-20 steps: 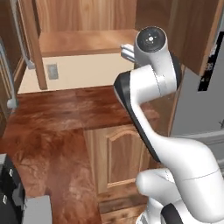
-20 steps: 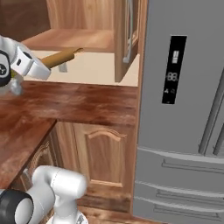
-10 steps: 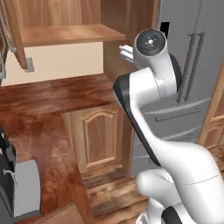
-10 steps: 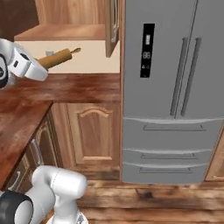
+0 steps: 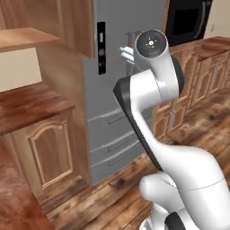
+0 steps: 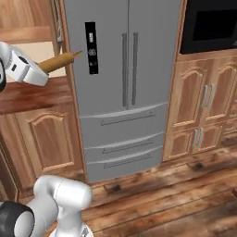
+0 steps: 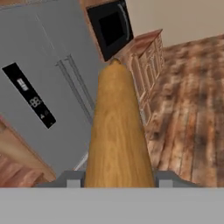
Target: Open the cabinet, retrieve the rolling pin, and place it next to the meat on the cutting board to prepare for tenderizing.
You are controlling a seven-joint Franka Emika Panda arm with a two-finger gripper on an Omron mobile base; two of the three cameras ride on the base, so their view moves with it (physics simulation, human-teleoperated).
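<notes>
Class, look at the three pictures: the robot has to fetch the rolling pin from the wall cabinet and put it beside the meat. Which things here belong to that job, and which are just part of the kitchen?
Belongs to the job:
- rolling pin, held in the gripper
- wall cabinet

Just kitchen:
- fridge
- wall oven
- counter
- base cabinets
</notes>
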